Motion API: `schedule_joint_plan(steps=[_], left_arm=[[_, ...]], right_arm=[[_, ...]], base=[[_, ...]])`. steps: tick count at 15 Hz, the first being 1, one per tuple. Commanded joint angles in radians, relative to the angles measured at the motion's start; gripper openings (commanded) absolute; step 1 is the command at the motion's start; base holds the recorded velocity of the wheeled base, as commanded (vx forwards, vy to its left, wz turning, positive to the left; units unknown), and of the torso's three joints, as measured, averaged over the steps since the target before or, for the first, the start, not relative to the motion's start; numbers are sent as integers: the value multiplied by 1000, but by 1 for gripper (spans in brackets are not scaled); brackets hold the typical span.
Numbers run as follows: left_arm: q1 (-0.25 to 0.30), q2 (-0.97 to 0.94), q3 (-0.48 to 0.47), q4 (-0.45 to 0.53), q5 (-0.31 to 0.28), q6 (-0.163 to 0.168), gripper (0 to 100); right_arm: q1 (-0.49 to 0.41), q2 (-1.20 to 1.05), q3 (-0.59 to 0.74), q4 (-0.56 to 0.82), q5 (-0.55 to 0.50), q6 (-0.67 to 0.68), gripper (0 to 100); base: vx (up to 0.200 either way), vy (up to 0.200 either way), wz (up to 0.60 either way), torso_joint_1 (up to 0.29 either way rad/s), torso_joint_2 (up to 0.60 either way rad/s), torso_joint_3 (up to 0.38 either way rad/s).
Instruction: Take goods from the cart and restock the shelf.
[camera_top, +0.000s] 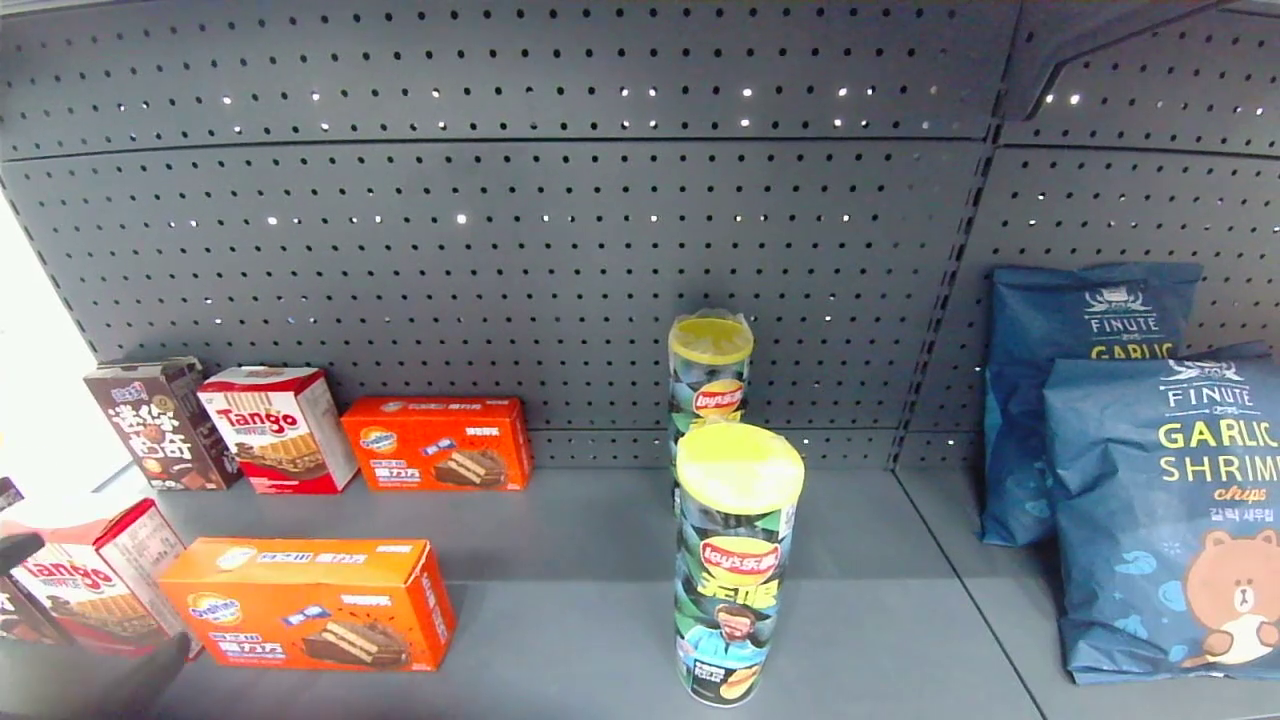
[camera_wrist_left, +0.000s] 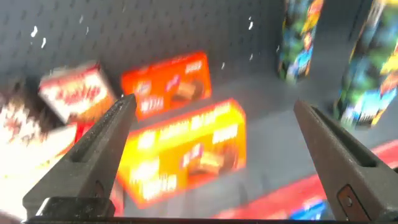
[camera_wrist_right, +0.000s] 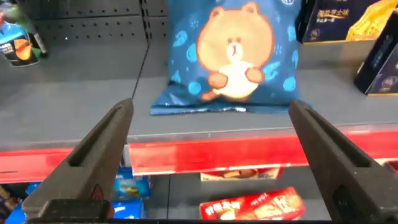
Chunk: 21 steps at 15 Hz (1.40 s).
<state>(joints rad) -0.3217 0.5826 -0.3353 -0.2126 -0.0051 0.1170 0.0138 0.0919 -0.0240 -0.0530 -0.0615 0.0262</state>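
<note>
Cans (camera_top: 738, 560), boxes (camera_top: 305, 605) and bags (camera_top: 1165, 520) sit on the shelf (camera_top: 560, 540); the left hand (camera_wrist_left: 214, 102) and right hand (camera_wrist_right: 210, 104) are wide apart and hold nothing; cans look light, stiff and slippery, best held round the middle; bags look soft and easy to crush.

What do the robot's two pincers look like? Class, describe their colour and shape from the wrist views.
The left pincer and the right pincer look alike. Each has two dark grey, matt fingers, shaped as long flat wedges that taper to narrow tips. A small round fastener sits near the base of one left finger.
</note>
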Motion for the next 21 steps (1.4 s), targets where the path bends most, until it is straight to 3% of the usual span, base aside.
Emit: schedule_joint_plan(steps=[1,4,7,8,10,15,19,21], left_arm=[[3,-231,73,139,11,0,100],[0,-368,94,283,4,1,100],[0,-468,187,288,-3,29,100],[7,-564,275,283,5,38,100],[13,-583,285,286,14,24,100],[-20,-583,283,286,-65,16,100],[-51,-583,285,286,-82,18,100],[-42,-583,291,266,-24,-34,100]], right_arm=[[-12,-92,24,30,40,-8,100],[-12,-92,24,56,46,-22,100],[-12,-92,24,56,48,-22,100],[-12,-92,24,56,48,-22,100],[-12,-92,24,56,48,-22,100],[-12,-92,24,56,48,-23,100],[-12,-92,24,56,48,-23,100],[-12,-92,24,56,48,-22,100]], base=[[0,0,0,0,0,0],[0,0,0,0,0,0],[0,0,0,0,0,0],[0,0,0,0,0,0],[0,0,0,0,0,0],[0,0,0,0,0,0],[0,0,0,0,0,0],[0,0,0,0,0,0]])
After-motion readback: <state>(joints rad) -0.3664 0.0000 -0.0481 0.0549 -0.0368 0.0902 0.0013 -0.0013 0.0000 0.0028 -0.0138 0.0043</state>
